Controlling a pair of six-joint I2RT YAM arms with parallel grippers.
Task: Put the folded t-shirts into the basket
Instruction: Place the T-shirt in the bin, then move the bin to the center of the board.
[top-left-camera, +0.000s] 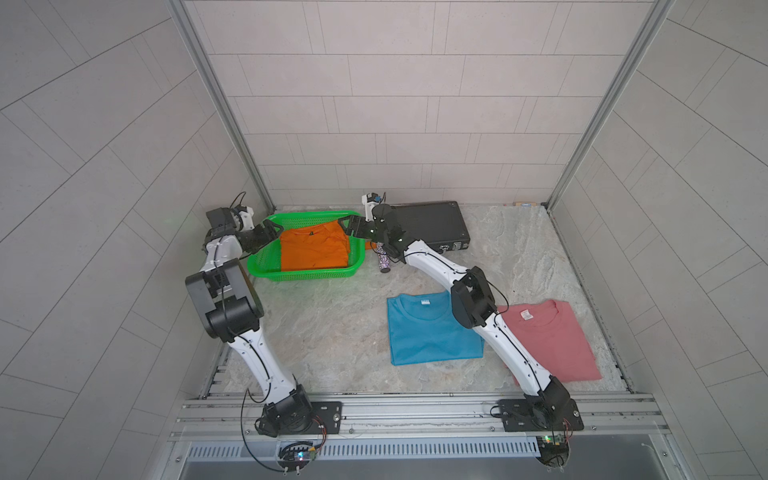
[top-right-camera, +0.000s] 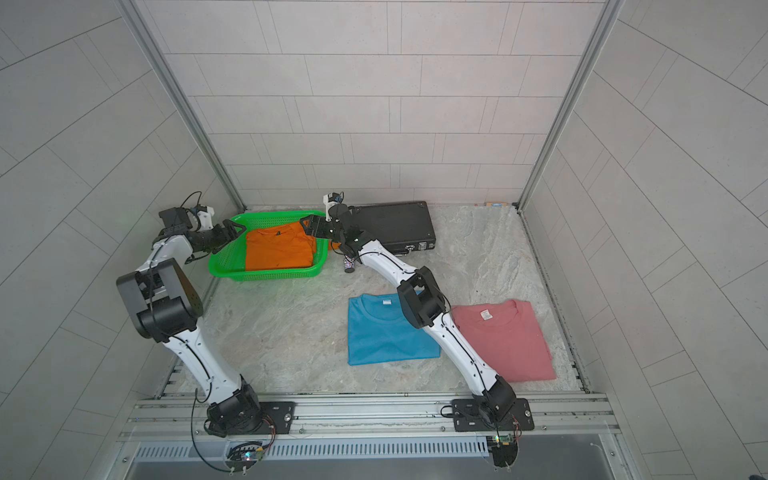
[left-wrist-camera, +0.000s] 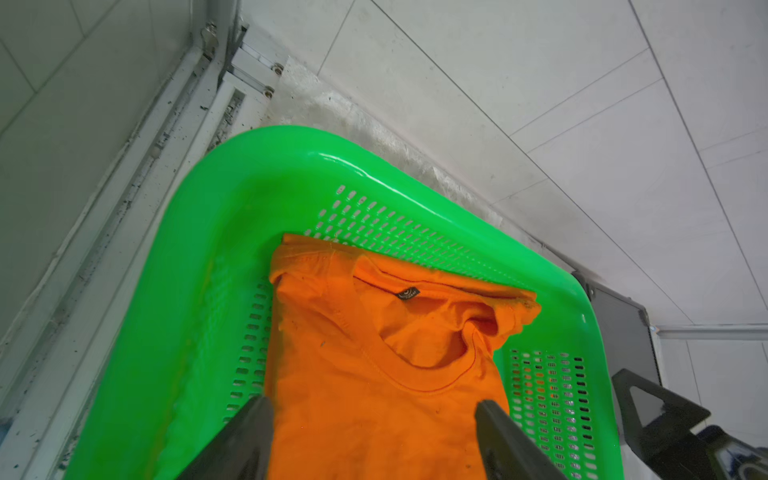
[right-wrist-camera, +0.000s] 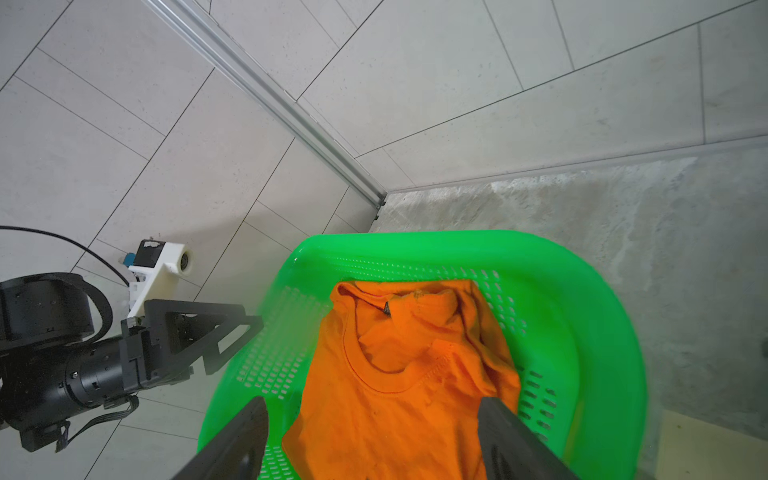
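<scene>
The green basket (top-left-camera: 307, 275) sits at the far left of the marble-patterned tabletop (top-left-camera: 332, 328), close to the back wall (top-left-camera: 395, 124). The orange tee (top-left-camera: 313, 251) lies folded inside it and covers most of the basket floor, with its collar toward the back wall. In the left wrist view the collar end is rumpled and bunched against the basket's perforated far side, and a small dark neck label shows in the collar.

The left tool (top-left-camera: 275, 230) hangs over the basket's left rim and points inward. The right tool (top-left-camera: 347, 226) hangs over the right rim near the far corner and points back across the basket. Both tools are spread wide. In each wrist view the two dark fingers (left-wrist-camera: 249, 436) stand well apart with orange cloth showing between them, and nothing is pinched. Whether any fingertip touches the cloth cannot be told.

The blue tee (top-left-camera: 430, 332) lies flat on the tabletop nearer the robot, collar toward the back wall. The pink tee (top-left-camera: 552, 340) lies to its right. The right arm (top-left-camera: 511, 345) crosses above the gap between them and hides part of each. Both are outside the basket and well apart from it.

A black case (top-left-camera: 432, 224) lies flat by the back wall, just right of the basket. A small patterned cylinder (top-left-camera: 383, 264) lies on the tabletop just beside the basket's right side.
</scene>
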